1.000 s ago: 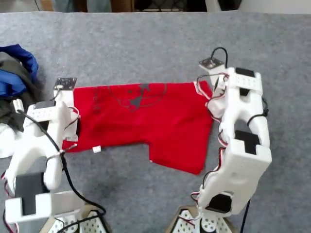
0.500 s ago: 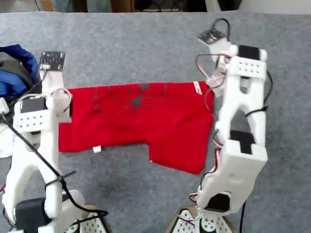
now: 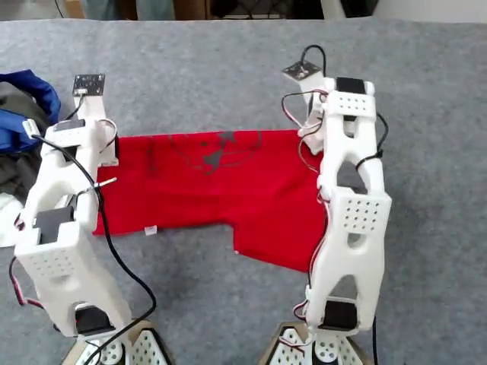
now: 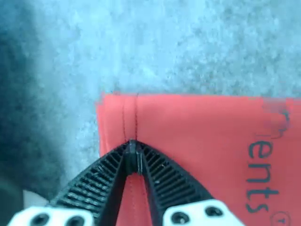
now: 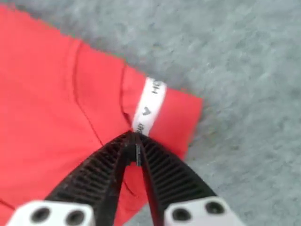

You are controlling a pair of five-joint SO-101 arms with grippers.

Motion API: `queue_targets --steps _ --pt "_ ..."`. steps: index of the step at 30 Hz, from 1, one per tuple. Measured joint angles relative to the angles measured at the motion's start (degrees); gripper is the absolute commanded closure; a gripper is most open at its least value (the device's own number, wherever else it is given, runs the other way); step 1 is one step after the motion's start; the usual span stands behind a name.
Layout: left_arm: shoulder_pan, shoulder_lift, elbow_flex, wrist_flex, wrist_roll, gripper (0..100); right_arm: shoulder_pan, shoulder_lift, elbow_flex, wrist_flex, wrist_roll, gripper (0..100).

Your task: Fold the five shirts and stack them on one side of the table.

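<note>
Lowered left hand (image 4: 133,157) and right hand (image 5: 135,142) touch corners of red shirt (image 3: 221,190).

So the shirt (image 3: 221,190) is lying spread flat in the middle of the table (image 3: 426,91), long side running left to right. One flap sticks out toward the near edge on its right half. Both arms have their bases at the near edge. The left arm (image 3: 61,228) runs up along the shirt's left end, and the right arm (image 3: 350,213) runs up along its right end. The left gripper (image 4: 132,157) sits on the hem by the far-left corner, tips pinched together on the cloth. The right gripper (image 5: 136,147) is at the far-right corner, closed tips on the cloth just beside the little label (image 5: 149,106) (which sits right near that corner's edge). A heap of other clothes (image 3: 23,122) lies at the table's left edge, on the other side of the left arm from the shirt.
</note>
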Motion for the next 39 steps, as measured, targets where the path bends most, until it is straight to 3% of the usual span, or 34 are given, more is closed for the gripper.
queue_targets --steps 12,18,23,29,34,39 --pt "0.0 -0.6 -2.5 2.6 -1.5 97 2.1 5.8 -26.7 15.0 2.2 98.3" --pt "0.6 -13.2 4.8 6.9 -7.2 97 2.0 5.8 -32.4 16.8 2.9 98.3" --pt "0.7 -21.3 11.0 2.6 -7.6 97 -0.9 5.8 -32.4 16.7 1.9 98.3" --pt "2.6 -16.4 11.5 -6.2 -2.1 97 -4.9 11.3 -33.1 10.4 -1.4 98.3" --pt "2.7 -4.9 8.4 -5.1 -1.8 97 -4.7 18.3 -33.1 6.0 -3.9 98.3" --pt "1.5 -3.2 4.3 -2.1 -0.8 97 -3.7 19.3 -33.8 5.5 -4.0 98.3"
